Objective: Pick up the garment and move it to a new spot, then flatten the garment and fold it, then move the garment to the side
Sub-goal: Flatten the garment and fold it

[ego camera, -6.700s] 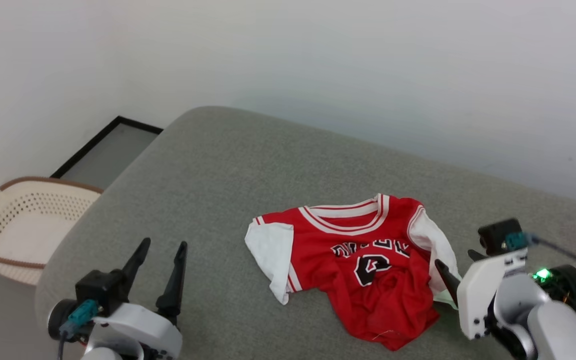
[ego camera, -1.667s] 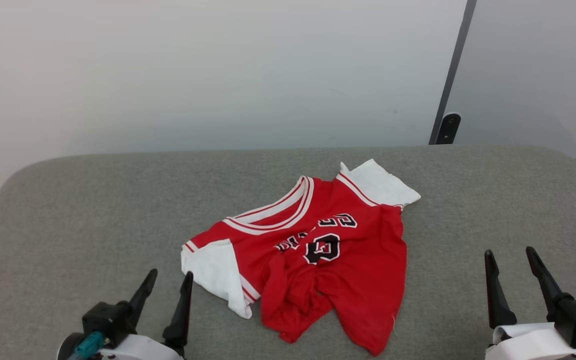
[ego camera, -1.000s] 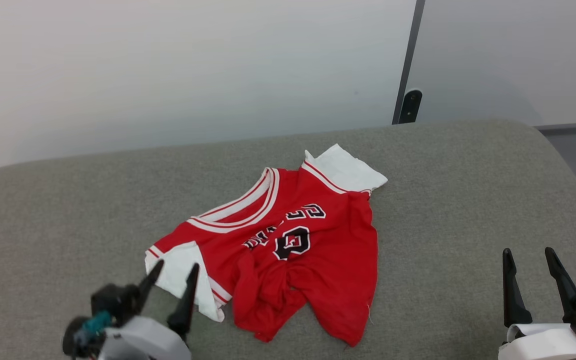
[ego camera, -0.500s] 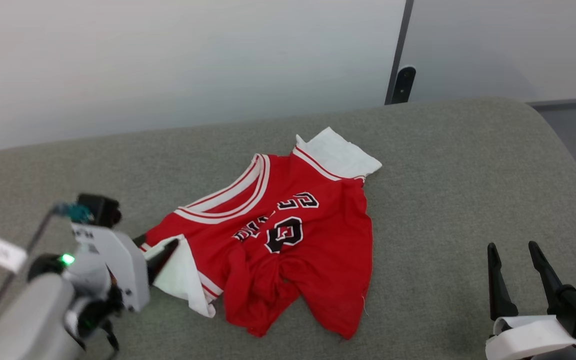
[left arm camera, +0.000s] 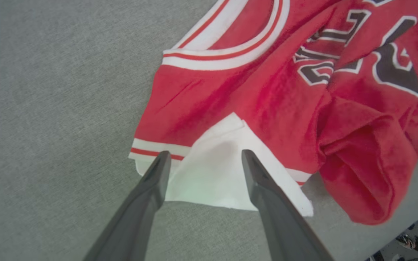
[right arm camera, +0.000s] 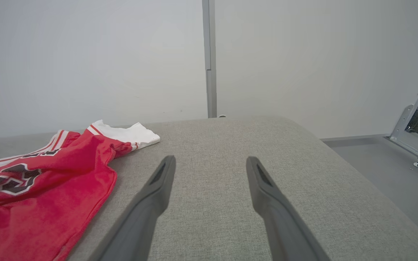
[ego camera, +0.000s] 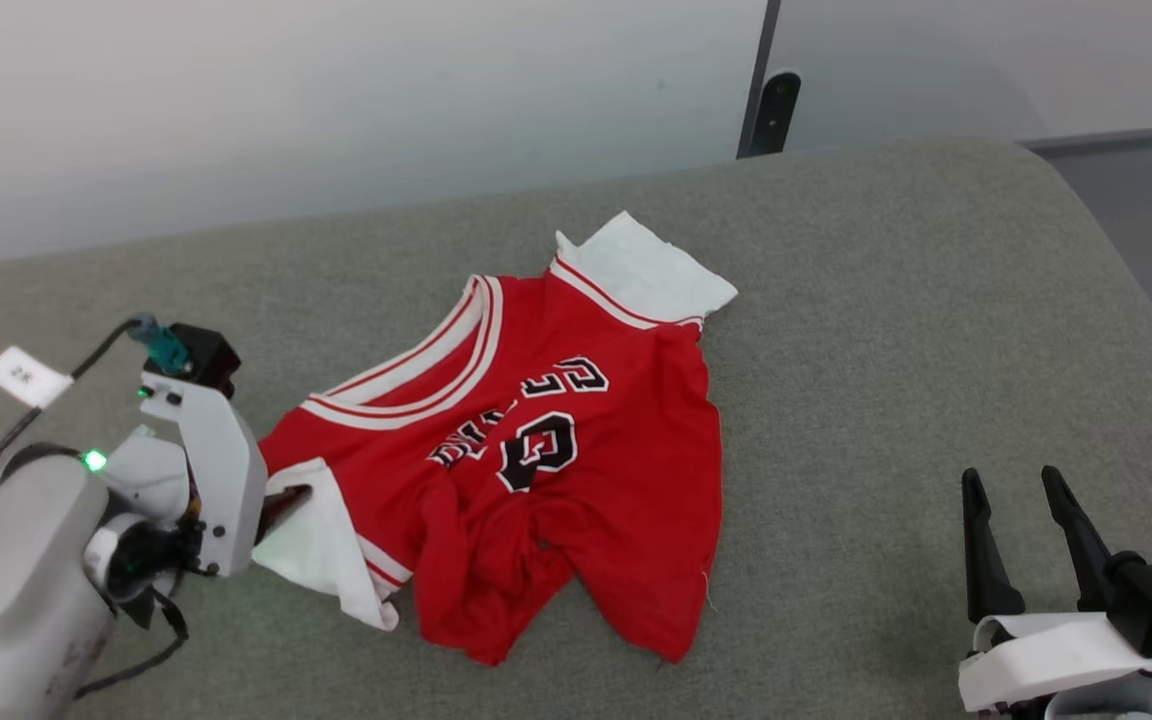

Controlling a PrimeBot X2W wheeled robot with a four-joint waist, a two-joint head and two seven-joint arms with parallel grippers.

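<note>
"Where is the garment?"

"The garment (ego camera: pixel 626 500) lies crumpled on the grey cushion (ego camera: pixel 886 330), right at my left gripper (left arm camera: pixel 203 156). Its white sleeve (left arm camera: pixel 212 174) sits between my two left fingertips, with the red body beyond them."

"Gripping it?"

"No. My left jaws stand spread wide, nothing pinched. My right gripper (ego camera: pixel 1008 478) is spread too, empty, over bare cushion, the garment well off to its left."
</note>
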